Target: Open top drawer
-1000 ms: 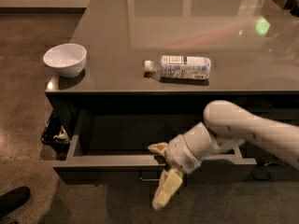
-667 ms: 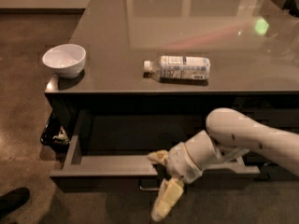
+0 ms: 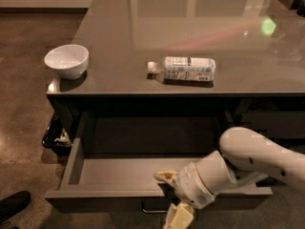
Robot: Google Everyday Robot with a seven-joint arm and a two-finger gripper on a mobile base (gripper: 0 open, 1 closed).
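The top drawer [image 3: 119, 175] under the dark counter stands pulled well out, its shallow grey interior showing. Its dark front edge [image 3: 100, 200] runs along the bottom of the view, with the small loop handle [image 3: 151, 208] partly visible below it. My gripper [image 3: 172, 199] sits at the middle of the drawer front by the handle, one cream finger [image 3: 165, 176] above the front edge and the other [image 3: 178, 217] below it. The white arm [image 3: 248, 161] reaches in from the right.
A white bowl [image 3: 66, 61] sits on the counter's left corner. A plastic bottle [image 3: 183, 69] lies on its side mid-counter. A black bin [image 3: 56, 137] with scraps stands on the floor left of the drawer. A dark shoe [image 3: 12, 206] is at bottom left.
The drawer has slid further out toward the camera, showing more of its interior. My gripper and arm have moved toward the camera with the drawer front.
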